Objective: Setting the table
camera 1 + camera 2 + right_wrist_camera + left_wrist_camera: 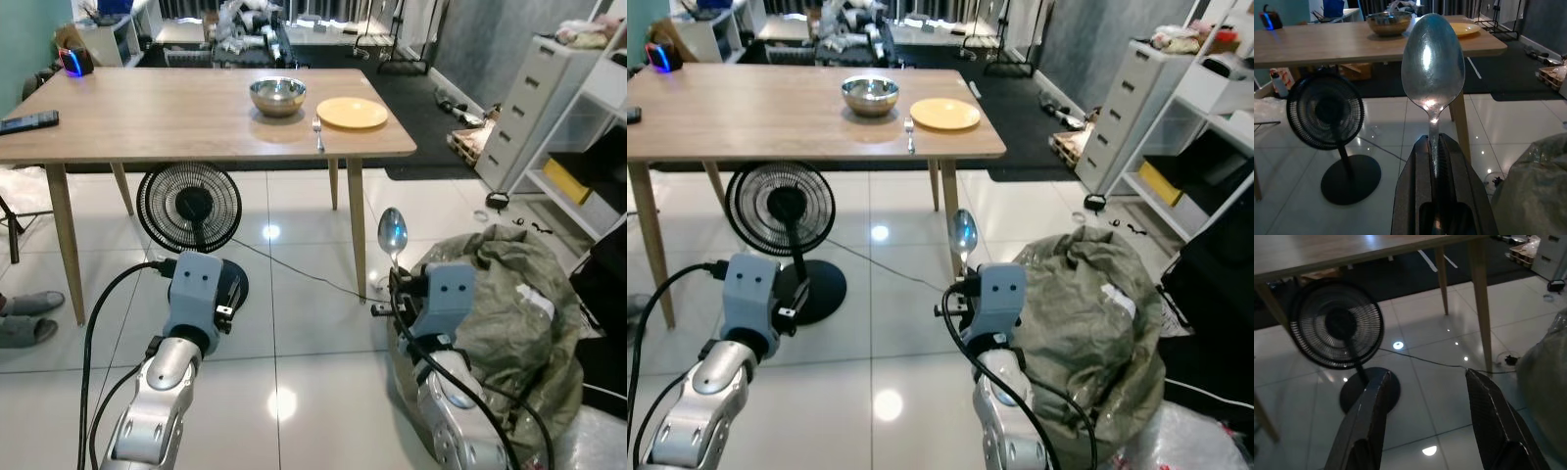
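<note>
A wooden table stands ahead, carrying a steel bowl, a yellow plate and a fork lying near the front edge between them. My right gripper is shut on the handle of a metal spoon, whose bowl points upward, low and short of the table's right leg. My left gripper hangs open over the floor with nothing between its fingers.
A black floor fan stands under the table with its cord running across the tiles. A crumpled grey-green bag lies at my right. Grey drawers and white shelving stand farther right. A phone lies on the table's left edge.
</note>
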Tool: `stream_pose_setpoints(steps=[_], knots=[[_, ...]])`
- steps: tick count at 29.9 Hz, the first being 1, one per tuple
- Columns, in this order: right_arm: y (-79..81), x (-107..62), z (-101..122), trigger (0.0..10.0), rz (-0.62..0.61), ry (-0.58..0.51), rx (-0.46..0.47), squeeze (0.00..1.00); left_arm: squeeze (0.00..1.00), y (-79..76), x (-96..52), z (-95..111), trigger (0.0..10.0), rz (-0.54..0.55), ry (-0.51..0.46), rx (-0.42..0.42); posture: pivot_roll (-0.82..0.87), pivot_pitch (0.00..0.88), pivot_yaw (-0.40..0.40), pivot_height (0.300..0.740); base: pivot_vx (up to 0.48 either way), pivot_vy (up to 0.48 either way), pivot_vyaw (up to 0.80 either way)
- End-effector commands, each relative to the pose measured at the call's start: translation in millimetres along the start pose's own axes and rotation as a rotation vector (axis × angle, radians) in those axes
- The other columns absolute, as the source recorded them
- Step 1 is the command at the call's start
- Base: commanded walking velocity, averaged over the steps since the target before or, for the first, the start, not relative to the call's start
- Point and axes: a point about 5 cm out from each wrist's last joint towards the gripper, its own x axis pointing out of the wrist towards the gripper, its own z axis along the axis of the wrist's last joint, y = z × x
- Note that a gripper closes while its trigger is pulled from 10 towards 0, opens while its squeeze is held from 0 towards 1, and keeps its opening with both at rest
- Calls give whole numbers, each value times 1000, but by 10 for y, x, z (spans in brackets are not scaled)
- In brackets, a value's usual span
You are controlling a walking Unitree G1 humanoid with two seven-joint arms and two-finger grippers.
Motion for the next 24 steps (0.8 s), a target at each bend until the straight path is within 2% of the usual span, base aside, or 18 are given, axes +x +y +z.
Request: stream_pose_setpoints(steps=[1,12,19,24], knots=[[-2,12,36,10000,-3,-19,9,0,67,14,2,-4,10000,3,2,9,-25,2,37,740,480,0,0],[-32,4,16,10000,-17,-8,16,0,63,13,5,-7,10000,9,2,7,-28,8,41,740,480,0,0],[-65,0,11,10000,-31,-5,14,0,63,12,6,-7,10000,9,3,7,-28,13,43,740,480,0,-800],[-61,14,33,10000,-25,-15,0,0,63,12,6,-12,10000,11,6,7,-26,15,44,740,384,0,0]])
